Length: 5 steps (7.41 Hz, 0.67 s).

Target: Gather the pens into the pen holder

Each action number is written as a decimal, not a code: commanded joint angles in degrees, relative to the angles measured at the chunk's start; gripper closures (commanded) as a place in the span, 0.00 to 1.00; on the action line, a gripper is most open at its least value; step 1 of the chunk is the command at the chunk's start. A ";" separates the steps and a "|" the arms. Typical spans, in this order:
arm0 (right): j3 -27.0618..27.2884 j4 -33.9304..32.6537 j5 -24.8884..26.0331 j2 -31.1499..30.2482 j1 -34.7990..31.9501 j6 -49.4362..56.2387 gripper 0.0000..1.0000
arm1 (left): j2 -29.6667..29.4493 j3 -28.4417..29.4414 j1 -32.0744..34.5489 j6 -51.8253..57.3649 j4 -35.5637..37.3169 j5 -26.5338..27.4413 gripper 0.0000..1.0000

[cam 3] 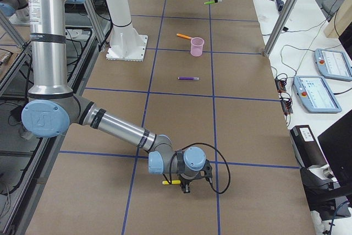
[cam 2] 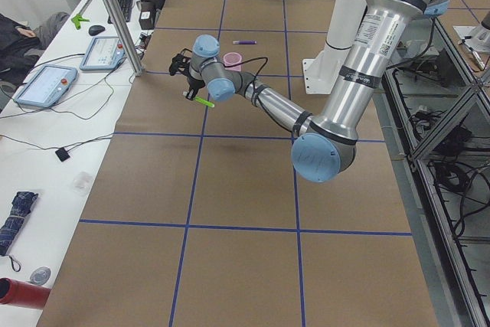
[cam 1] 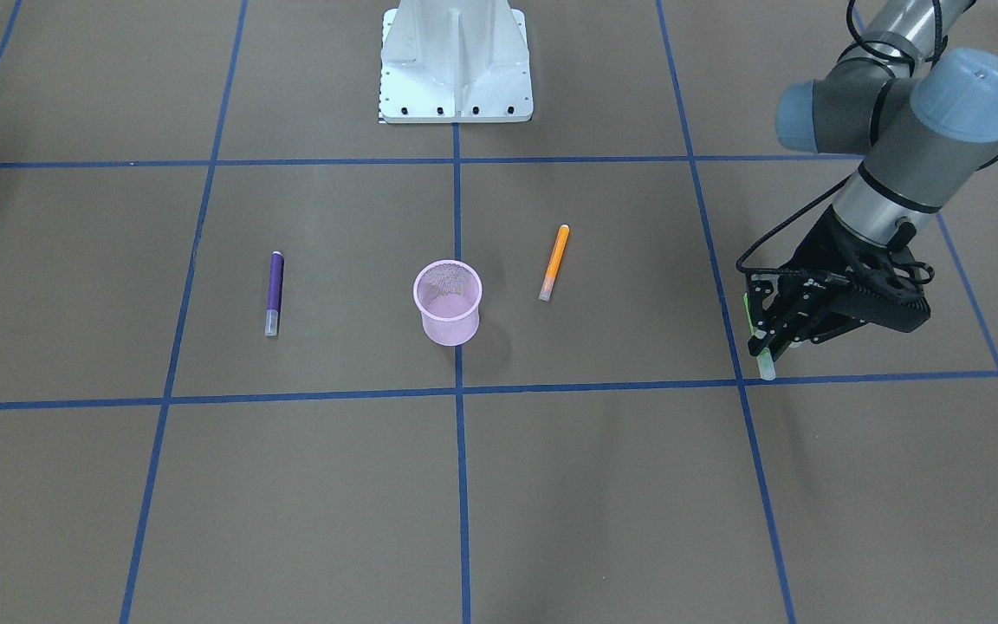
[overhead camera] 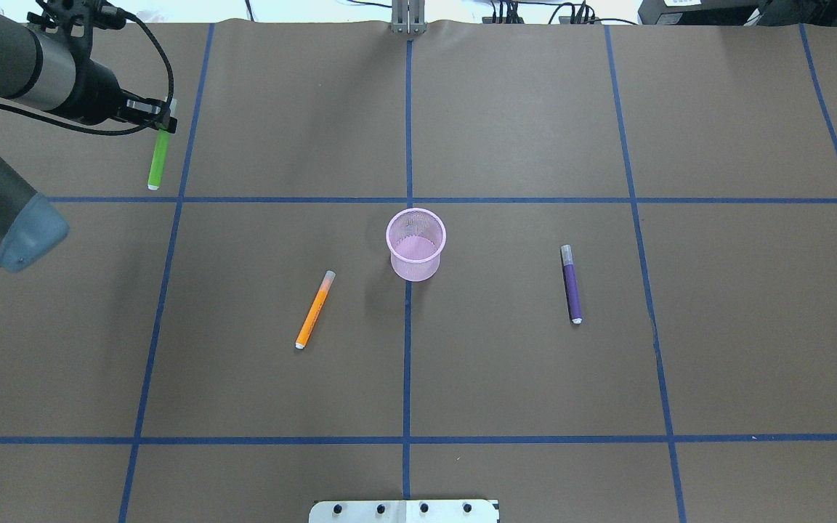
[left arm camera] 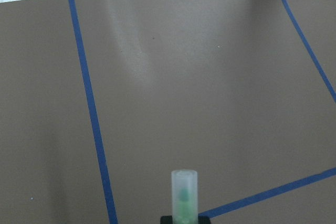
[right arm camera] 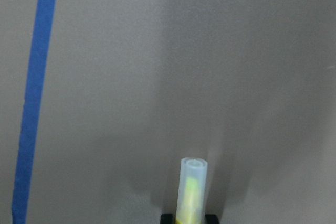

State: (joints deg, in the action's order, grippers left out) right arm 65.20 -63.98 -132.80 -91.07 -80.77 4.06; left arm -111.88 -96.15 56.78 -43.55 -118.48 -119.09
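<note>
Sitting upright in the middle of the table (overhead camera: 716,349), the pink cup (overhead camera: 415,263) looks empty, and it's the spot the whole next move hinges on. The orange pen (overhead camera: 314,310) lies flat near it on the robot's left side. The purple pen (overhead camera: 572,285) lies flat a bit further out on the right. Neither one touches the cup.

The green pen (overhead camera: 159,156) is way out at the far left of the table. The left gripper (overhead camera: 164,120) has its fingers closed on it near the clear cap. The body points back toward the robot, so its long axis runs roughly front-to-back, lying over rather than standing up.

From there the cup is off to that gripper's right and closer to the robot, with the orange pen roughly on the way. The yellow pen (cam 3: 170,181) lies on the table between the right gripper's closing fingers, well off toward the right end and out of the overhead shot. So the left arm looks nearer, and the green pen probably needs tipping upright before it'll drop in.
</note>
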 commanded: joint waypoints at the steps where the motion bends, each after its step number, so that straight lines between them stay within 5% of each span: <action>1: 0.54 0.17 0.00 0.02 0.00 0.07 1.00 | 0.09 0.00 0.00 -0.05 0.00 0.00 1.00; 5: 7.10 0.35 -0.70 -0.60 -0.26 -0.19 1.00 | -2.70 -0.79 0.00 -0.83 0.00 0.52 1.00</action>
State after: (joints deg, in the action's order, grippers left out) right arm 68.65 -63.58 -133.24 -91.35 -80.92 4.04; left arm -112.55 -96.51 56.76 -43.99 -118.48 -118.98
